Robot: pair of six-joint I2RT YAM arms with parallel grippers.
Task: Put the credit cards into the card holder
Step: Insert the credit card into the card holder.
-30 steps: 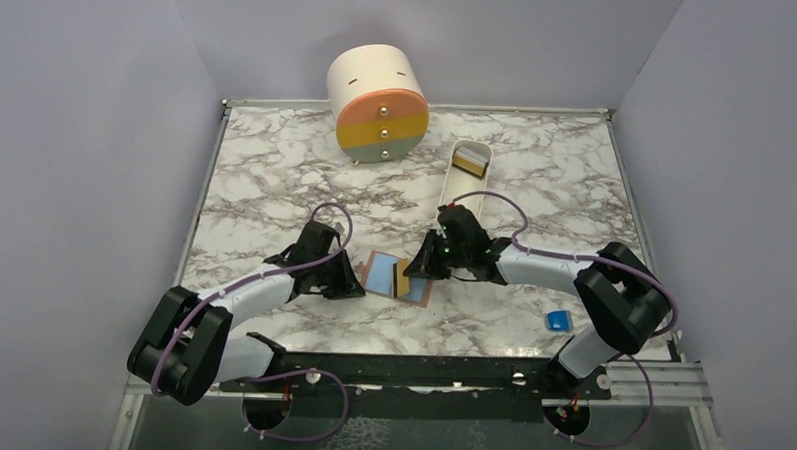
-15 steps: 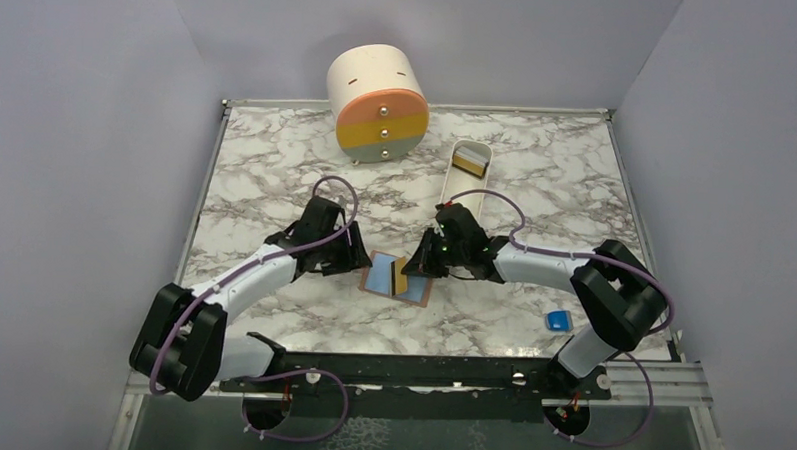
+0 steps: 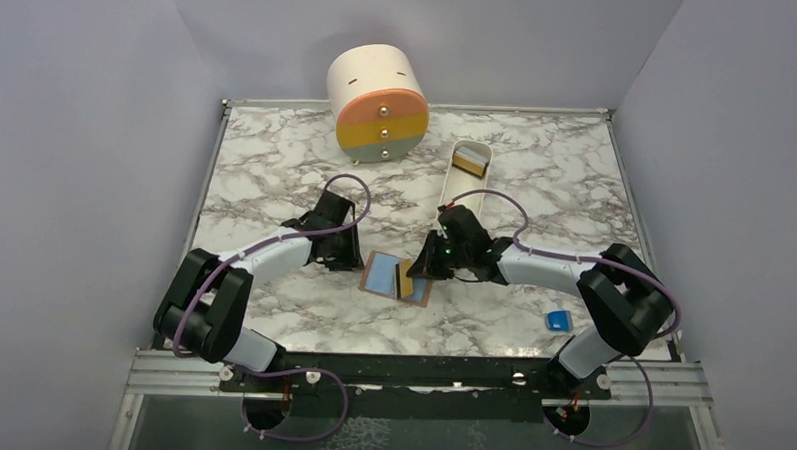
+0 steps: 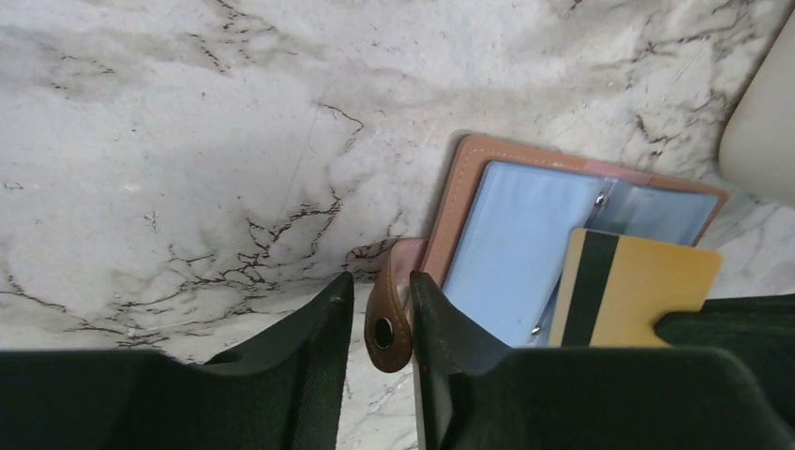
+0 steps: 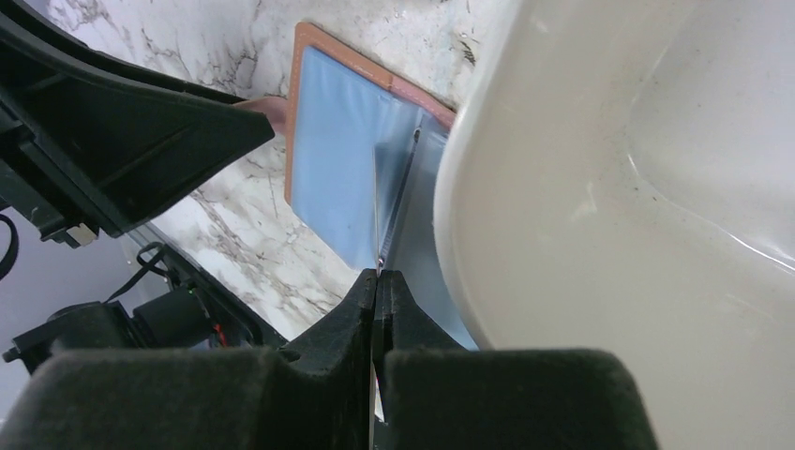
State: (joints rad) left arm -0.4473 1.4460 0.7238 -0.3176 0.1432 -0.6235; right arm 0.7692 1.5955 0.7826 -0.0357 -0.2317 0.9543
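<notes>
The card holder (image 4: 506,234) lies open and flat, with a tan rim and light-blue inside. Its strap (image 4: 386,314) stands between the jaws of the left gripper (image 4: 381,281), which are partly open, with a gap on one side. The right gripper (image 5: 377,281) has its jaws closed on a tan, black-striped credit card (image 4: 647,281) that reaches ahead over the holder. Both arms stretch low and inward.

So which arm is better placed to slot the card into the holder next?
Right: the right end effector is shut on the tan card over the open card holder; the left end effector only straddles the holder's snap strap.
</notes>
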